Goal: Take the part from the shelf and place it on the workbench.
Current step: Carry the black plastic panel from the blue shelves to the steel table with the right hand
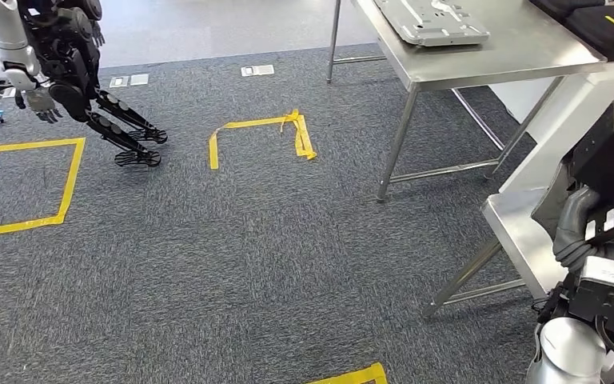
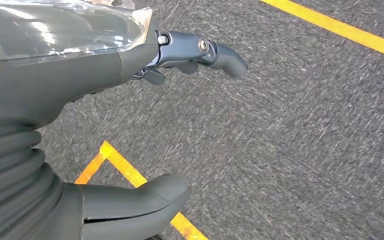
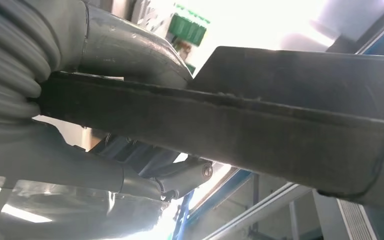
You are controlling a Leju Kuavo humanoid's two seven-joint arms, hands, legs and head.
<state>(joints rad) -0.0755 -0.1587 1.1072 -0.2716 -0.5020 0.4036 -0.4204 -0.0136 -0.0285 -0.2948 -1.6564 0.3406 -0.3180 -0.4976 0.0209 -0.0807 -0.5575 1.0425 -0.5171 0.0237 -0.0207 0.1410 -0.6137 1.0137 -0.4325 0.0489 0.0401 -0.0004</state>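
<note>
Right hand [image 3: 55, 150]: closed around the part [image 3: 260, 130], thumb on one face and fingers on the other. The grip sits at one end.

Part: dark flat slab, seen edge-on in the right wrist view. Its long axis runs straight out from my palm, so most of its length overhangs beyond the grip. How level it is against the bench I cannot tell.

Left hand [image 2: 80, 85]: holds nothing, with fingers [image 2: 220, 55] and thumb [image 2: 140, 200] apart. It hangs over the carpet [image 1: 248, 264] near yellow tape [image 2: 125, 172].

Right arm [image 1: 600, 240]: lower right of the head view, just beside a second steel table [image 1: 520, 232].

Bench [image 1: 520, 48]: steel top in the upper right of the head view, on my right arm's side. That makes the holding hand the nearer one.

On the bench: a grey casting [image 1: 432, 20] toward its left end and dark pads [image 1: 608, 28] at the far right. Bare steel lies between them along the near edge, and I judge that strip the landing room.

Edges: the bench's near rim and the second table both stand between my arm and that strip, so the overhanging end must clear them.

Floor: open carpet across the centre and left. Another robot [image 1: 64, 56] stands at upper left, well apart.
</note>
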